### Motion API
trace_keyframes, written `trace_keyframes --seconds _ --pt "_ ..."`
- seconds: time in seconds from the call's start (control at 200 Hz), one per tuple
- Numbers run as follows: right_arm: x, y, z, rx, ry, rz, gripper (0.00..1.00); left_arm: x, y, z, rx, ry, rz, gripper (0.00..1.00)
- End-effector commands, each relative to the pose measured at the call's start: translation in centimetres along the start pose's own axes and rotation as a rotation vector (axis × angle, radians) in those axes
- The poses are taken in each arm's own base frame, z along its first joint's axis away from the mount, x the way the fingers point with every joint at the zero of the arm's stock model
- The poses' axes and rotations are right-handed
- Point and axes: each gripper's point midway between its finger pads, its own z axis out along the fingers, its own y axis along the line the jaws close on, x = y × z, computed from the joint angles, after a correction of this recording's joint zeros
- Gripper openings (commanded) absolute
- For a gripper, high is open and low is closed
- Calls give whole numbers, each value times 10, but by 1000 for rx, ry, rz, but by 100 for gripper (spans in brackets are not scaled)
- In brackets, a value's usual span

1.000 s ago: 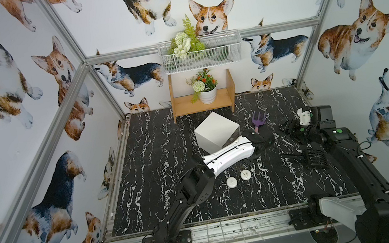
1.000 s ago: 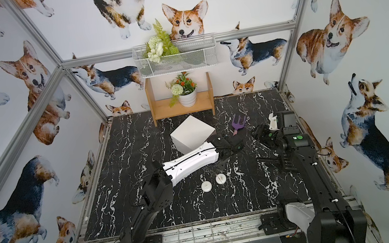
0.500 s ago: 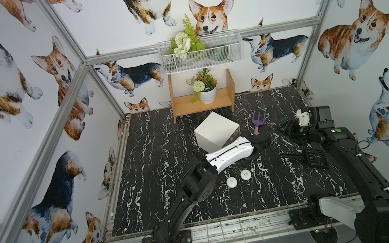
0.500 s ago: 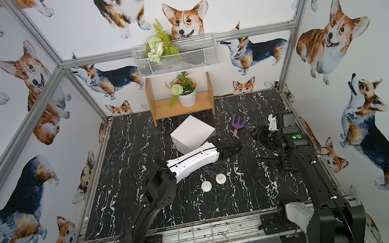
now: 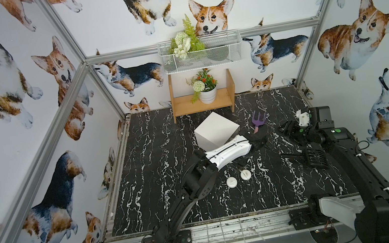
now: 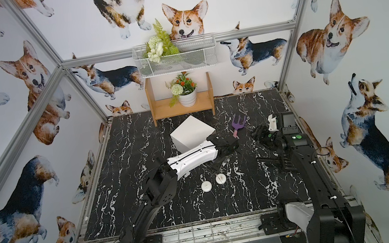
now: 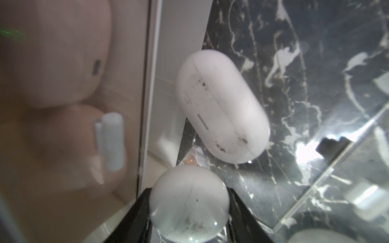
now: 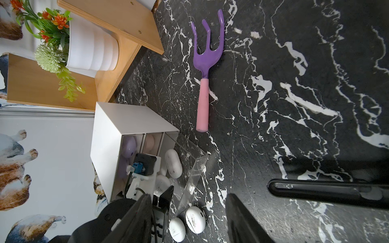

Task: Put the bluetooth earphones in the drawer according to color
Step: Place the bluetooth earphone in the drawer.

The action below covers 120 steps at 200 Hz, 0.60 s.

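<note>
Two white earphone cases (image 5: 231, 182) lie loose on the worktop (image 5: 161, 185), 6 o'clock of the drawer cabinet (image 5: 215, 129). We see the left pincer (image 7: 189, 210) clamped on a third white case (image 7: 189, 202) at the pulled-out bottom clear tray (image 8: 193, 168) — another white case (image 7: 223, 107) lies inside. At 3 o'clock the right pincer (image 8: 188, 195) has its jaws apart, empty. The lilac case (image 8: 129, 147) and pink case (image 8: 149, 142) sit in the drawers above.

Smooth plastic earphone case (image 7: 189, 202), clear drawer (image 8: 193, 178), wooden shelf (image 5: 185, 106), marble-look table (image 5: 154, 160).
</note>
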Motion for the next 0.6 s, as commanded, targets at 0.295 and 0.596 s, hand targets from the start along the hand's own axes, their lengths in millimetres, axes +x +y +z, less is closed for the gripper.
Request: trace_keyframes --seconds 0.295,0.596 --pt "-2 6 -6 -11 -5 -8 67 -3 22 -24 -39 -29 -11 57" --pt "0 8 -9 -20 -2 -4 67 -2 19 -25 -17 -28 -4 65"
